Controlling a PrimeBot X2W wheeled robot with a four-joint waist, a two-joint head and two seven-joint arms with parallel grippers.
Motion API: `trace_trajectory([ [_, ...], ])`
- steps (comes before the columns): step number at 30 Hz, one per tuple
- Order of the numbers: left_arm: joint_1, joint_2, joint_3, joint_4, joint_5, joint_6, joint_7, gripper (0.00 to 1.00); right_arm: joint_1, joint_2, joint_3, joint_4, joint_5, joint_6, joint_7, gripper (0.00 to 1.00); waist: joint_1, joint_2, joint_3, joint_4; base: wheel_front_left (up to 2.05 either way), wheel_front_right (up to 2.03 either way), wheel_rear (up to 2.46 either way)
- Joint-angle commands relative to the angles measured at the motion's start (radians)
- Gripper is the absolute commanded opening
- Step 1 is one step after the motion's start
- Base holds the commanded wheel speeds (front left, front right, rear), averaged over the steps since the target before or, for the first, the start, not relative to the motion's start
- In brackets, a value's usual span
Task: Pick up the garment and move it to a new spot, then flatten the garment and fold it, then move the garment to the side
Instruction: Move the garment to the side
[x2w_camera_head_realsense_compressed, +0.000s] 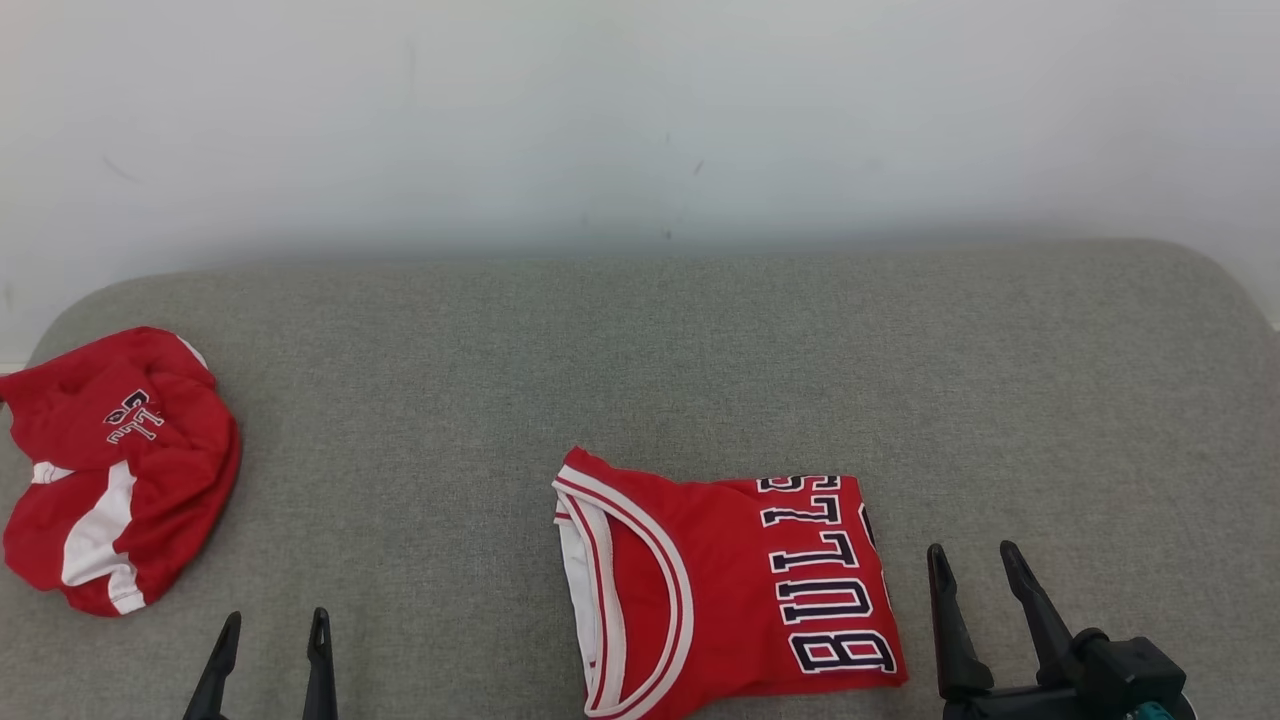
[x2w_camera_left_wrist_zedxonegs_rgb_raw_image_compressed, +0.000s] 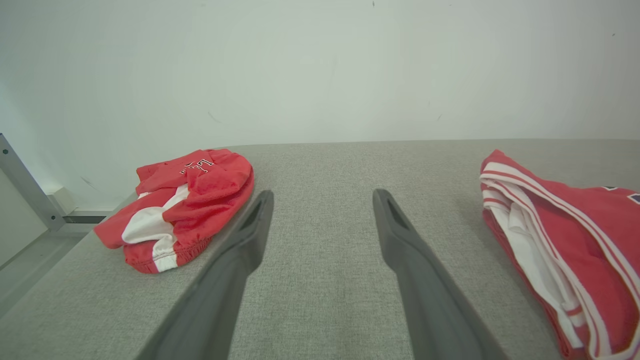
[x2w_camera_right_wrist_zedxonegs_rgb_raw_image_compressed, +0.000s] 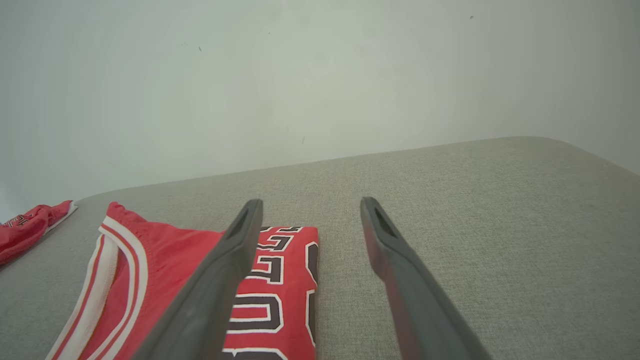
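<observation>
A red Bulls jersey (x2w_camera_head_realsense_compressed: 725, 585) lies folded into a rectangle at the front middle of the grey padded surface (x2w_camera_head_realsense_compressed: 640, 360), its white-trimmed neckline to the left and its lettering to the right. My right gripper (x2w_camera_head_realsense_compressed: 975, 560) stands open just right of the jersey, holding nothing; in the right wrist view the jersey (x2w_camera_right_wrist_zedxonegs_rgb_raw_image_compressed: 165, 285) lies under and left of the open right gripper (x2w_camera_right_wrist_zedxonegs_rgb_raw_image_compressed: 310, 205). My left gripper (x2w_camera_head_realsense_compressed: 275, 625) is open at the lower left, well apart from the jersey (x2w_camera_left_wrist_zedxonegs_rgb_raw_image_compressed: 565, 240). In the left wrist view the left gripper (x2w_camera_left_wrist_zedxonegs_rgb_raw_image_compressed: 322, 197) has bare fabric between its fingers.
A second red garment with white panels (x2w_camera_head_realsense_compressed: 115, 465) lies crumpled at the surface's left edge, seen also as a crumpled red garment (x2w_camera_left_wrist_zedxonegs_rgb_raw_image_compressed: 185, 200) in the left wrist view. A pale wall (x2w_camera_head_realsense_compressed: 640, 120) backs the surface. A metal frame bar (x2w_camera_left_wrist_zedxonegs_rgb_raw_image_compressed: 25, 190) stands beyond the left edge.
</observation>
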Motion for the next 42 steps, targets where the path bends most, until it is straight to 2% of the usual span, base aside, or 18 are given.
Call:
trace_trajectory([
  [1, 0.006, 0.001, 0.003, 0.002, 0.012, 0.001, -0.003, 1.00, -0.004, 0.003, 0.002, 0.003, -0.004, -0.003, -0.004, 1.00, 0.0000, 0.0000, -0.001, 0.000, 0.00, 0.00, 0.00],
  [18, 0.006, -0.004, 0.011, 0.004, 0.010, 0.001, -0.003, 1.00, -0.015, -0.011, 0.005, 0.015, -0.008, -0.003, -0.004, 1.00, 0.0000, 0.0000, -0.006, 0.006, 0.00, 0.00, 0.00],
  [24, 0.015, -0.010, 0.018, -0.001, 0.013, 0.001, -0.003, 1.00, -0.075, -0.020, 0.025, 0.053, -0.021, -0.003, -0.004, 1.00, 0.0000, 0.0000, -0.004, 0.000, 0.00, 0.00, 0.00],
  [34, -0.006, -0.016, 0.000, -0.001, 0.013, 0.001, -0.003, 1.00, -0.255, -0.056, 0.058, 0.214, 0.006, -0.003, 0.074, 1.00, 0.0000, 0.0000, 0.011, 0.025, 0.00, 0.00, 0.00],
  [42, -0.024, -0.017, -0.022, 0.004, 0.004, 0.001, -0.003, 1.00, -0.330, -0.082, 0.079, 0.410, 0.044, -0.003, 0.114, 1.00, 0.0000, 0.0000, 0.046, 0.053, 0.00, 0.00, 0.00],
])
